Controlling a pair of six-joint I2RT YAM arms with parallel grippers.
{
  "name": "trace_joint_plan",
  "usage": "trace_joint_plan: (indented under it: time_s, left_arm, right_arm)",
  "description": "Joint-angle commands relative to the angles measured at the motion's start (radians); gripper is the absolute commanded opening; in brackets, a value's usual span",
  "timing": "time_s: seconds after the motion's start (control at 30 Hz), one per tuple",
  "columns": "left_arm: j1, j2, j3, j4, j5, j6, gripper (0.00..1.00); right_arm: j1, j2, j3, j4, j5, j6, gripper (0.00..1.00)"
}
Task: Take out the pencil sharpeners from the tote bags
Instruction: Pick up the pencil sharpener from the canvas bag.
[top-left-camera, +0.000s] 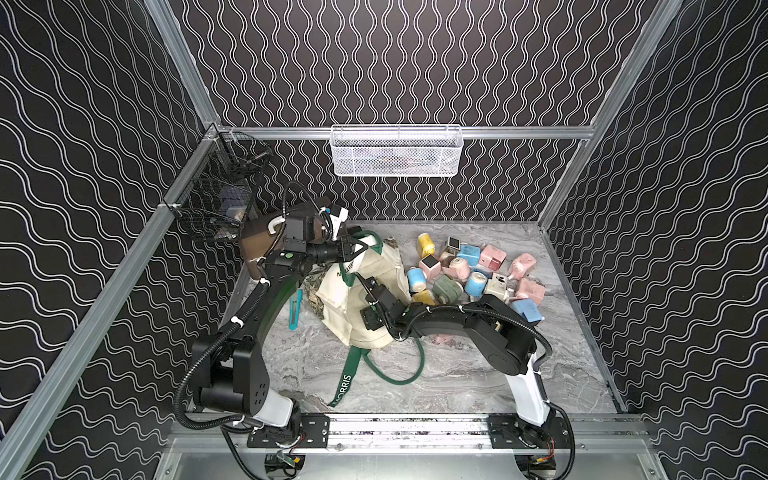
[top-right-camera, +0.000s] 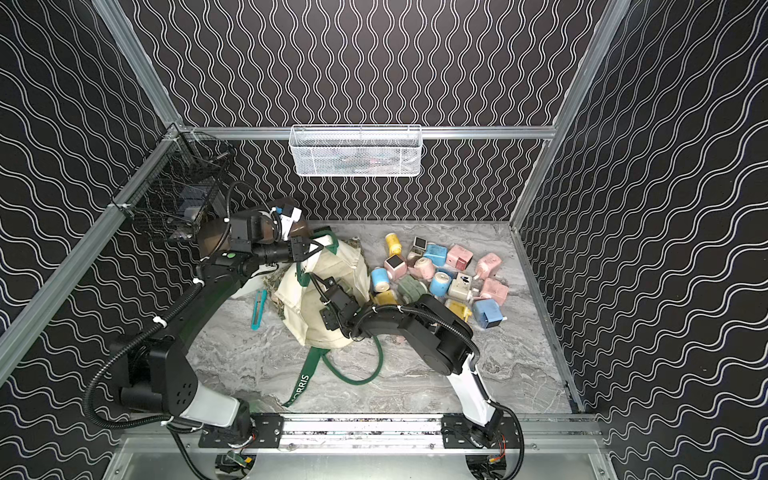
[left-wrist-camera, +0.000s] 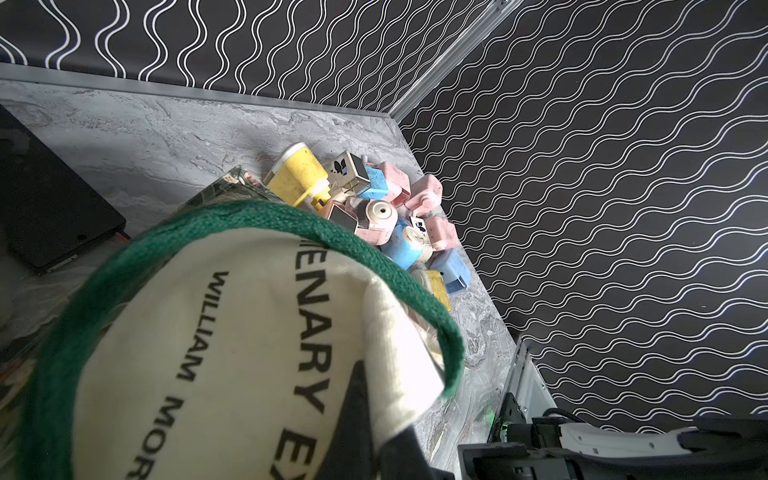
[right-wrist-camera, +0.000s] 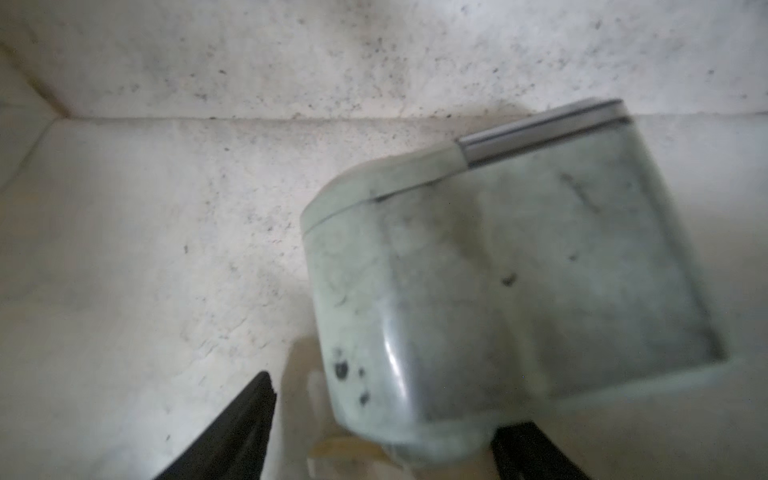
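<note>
Canvas surrounds the right gripper (top-left-camera: 368, 286), which reaches into the mouth of the cream tote bag (top-left-camera: 336, 305) from the robot's right. In the right wrist view its jaws stand apart on either side of a pale green sharpener (right-wrist-camera: 519, 266) lying on the speckled inner cloth of the bag. A strip of cloth shows between one finger (right-wrist-camera: 245, 428) and the sharpener's body, and the frame is too blurred to tell whether the other finger touches it. The left gripper (top-left-camera: 354, 249) sits just beyond the right one, farther from the robot's base. It is pinched tight on the bag's rim where the dark green strap (left-wrist-camera: 257, 216) joins the canvas, with that edge raised above the table (top-left-camera: 457, 374); in the left wrist view the printed cloth bulges right against its finger. Out to the right gripper's right, outside the bag, a pile of sharpeners (top-left-camera: 469, 272) in pink, blue, yellow, green and cream lies on the table, touching one another, the nearest ones just beside the bag's wall. One pink sharpener (top-left-camera: 440, 340) lies apart, under the right forearm behind the gripper. A teal strip tool (top-left-camera: 295, 309) lies flat on the table under the left arm, behind the left gripper and beside the bag.
</note>
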Motion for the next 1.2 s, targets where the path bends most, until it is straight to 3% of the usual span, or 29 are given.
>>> trace_joint_plan:
  time_s: [0.0, 0.07, 0.17, 0.43, 0.73, 0.93, 1.07, 1.17]
  left_arm:
    - [0.001, 0.001, 0.007, 0.054, 0.03, 0.0, 0.0]
    - [0.002, 0.0, 0.006, 0.054, 0.031, -0.001, 0.0]
    - [0.001, -0.003, 0.006, 0.055, 0.032, -0.002, 0.0]
    - [0.002, -0.001, 0.006, 0.057, 0.033, -0.003, 0.0]
    - [0.002, -0.004, 0.003, 0.067, 0.04, -0.014, 0.0]
    - [0.003, -0.003, 0.002, 0.07, 0.046, -0.019, 0.0]
    - [0.004, -0.003, 0.002, 0.072, 0.046, -0.02, 0.0]
    - [0.004, 0.002, 0.005, 0.067, 0.043, -0.019, 0.0]
  right_arm:
    - [0.002, -0.024, -0.008, 0.035, -0.051, -0.06, 0.75]
    - [0.0, -0.023, -0.005, 0.023, -0.029, -0.057, 0.79]
    - [0.0, -0.014, 0.006, 0.016, 0.074, 0.022, 0.99]
    - [-0.006, 0.069, 0.141, -0.079, 0.173, 0.348, 1.0]
    - [-0.013, 0.218, 0.358, -0.247, 0.344, 0.522, 1.0]
    - [-0.04, 0.263, 0.399, -0.216, 0.374, 0.465, 0.98]
    - [-0.044, 0.229, 0.296, -0.045, 0.306, 0.252, 0.9]
    - [-0.047, 0.193, 0.256, -0.036, 0.311, 0.142, 0.88]
